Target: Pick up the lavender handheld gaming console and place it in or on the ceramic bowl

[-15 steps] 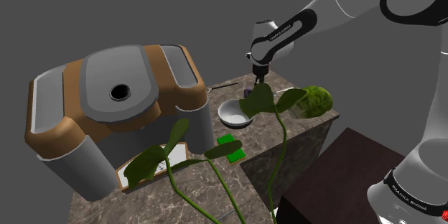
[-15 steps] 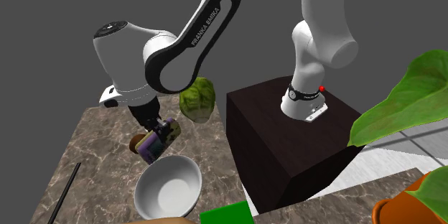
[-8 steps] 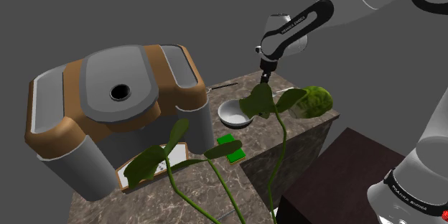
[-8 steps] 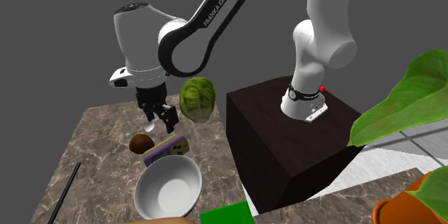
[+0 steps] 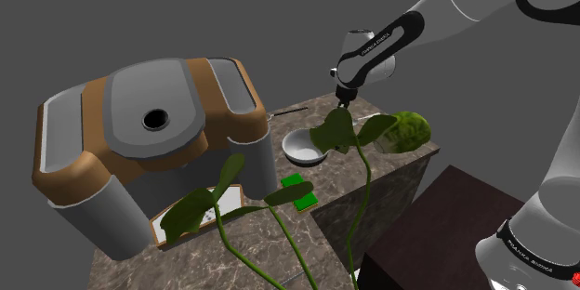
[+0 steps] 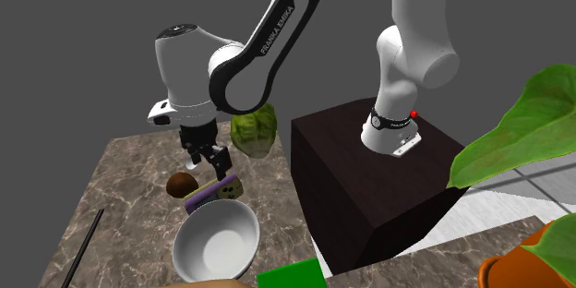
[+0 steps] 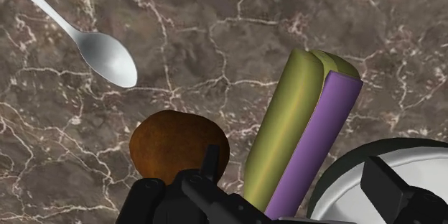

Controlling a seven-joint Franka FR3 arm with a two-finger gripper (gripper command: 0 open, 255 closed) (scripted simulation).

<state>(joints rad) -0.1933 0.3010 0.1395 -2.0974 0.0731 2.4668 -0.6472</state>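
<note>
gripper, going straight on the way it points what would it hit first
Probably the purple-and-olive console, in line between the fingers of the open gripper; the brown lump beside it looks just off line, but depth is unclear.

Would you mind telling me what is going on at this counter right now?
The white arm's black tool hangs open over the marble counter, gripping nothing. Below it the purple and olive console lies on the counter right beside the white bowl, not in it, with a brown round thing on its other side. So the placing is not yet done.
</note>
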